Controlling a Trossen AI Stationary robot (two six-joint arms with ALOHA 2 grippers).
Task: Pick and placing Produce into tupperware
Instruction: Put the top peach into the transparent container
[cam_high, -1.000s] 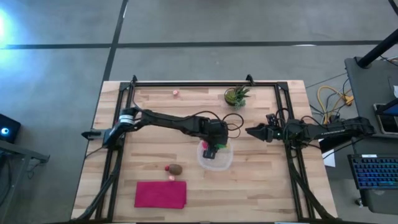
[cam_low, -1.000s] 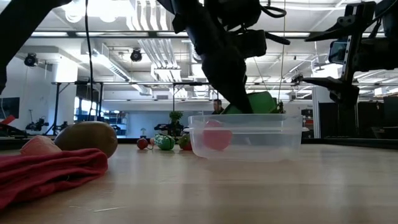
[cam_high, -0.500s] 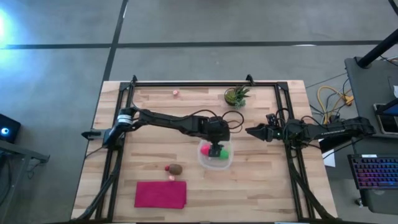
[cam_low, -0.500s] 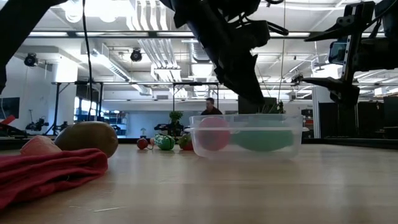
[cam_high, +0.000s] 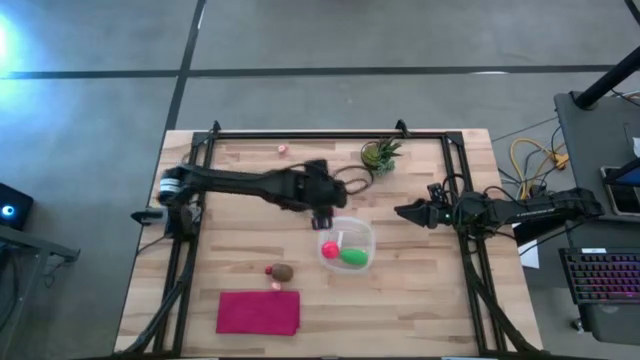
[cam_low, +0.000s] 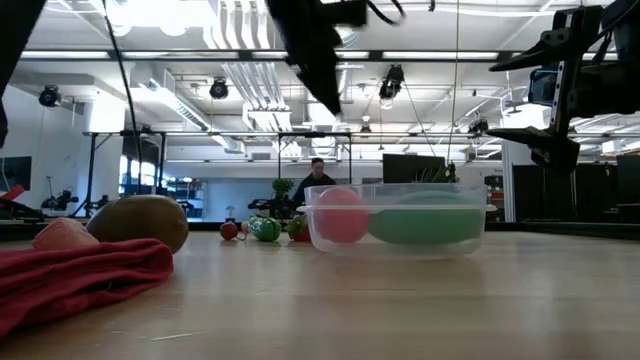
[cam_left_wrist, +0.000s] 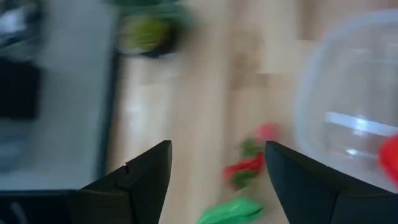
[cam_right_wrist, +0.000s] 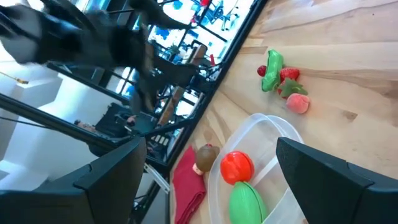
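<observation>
The left claw (cam_high: 322, 213) is partly open and empty, just beyond the far-left rim of the container (cam_high: 363, 233). The right claw (cam_high: 402, 211) is spread wide and empty, parked to the right of the container.

Hazards:
- The container is light, thin-walled clear plastic on a smooth wooden surface (cam_high: 430, 300). A bump from either claw would probably slide or tip it.
- The green piece (cam_high: 353, 257) and the red piece (cam_high: 330, 249) inside it are smooth and rounded. They could roll out if the container tilts.
- The small pieces (cam_right_wrist: 281, 78) clustered beyond the container lie close together. A wide grasp there risks scattering them or catching two at once.
- The brown round piece (cam_high: 283, 271) near the soft, wrinkled magenta cloth (cam_high: 258, 311) may roll when touched.
</observation>
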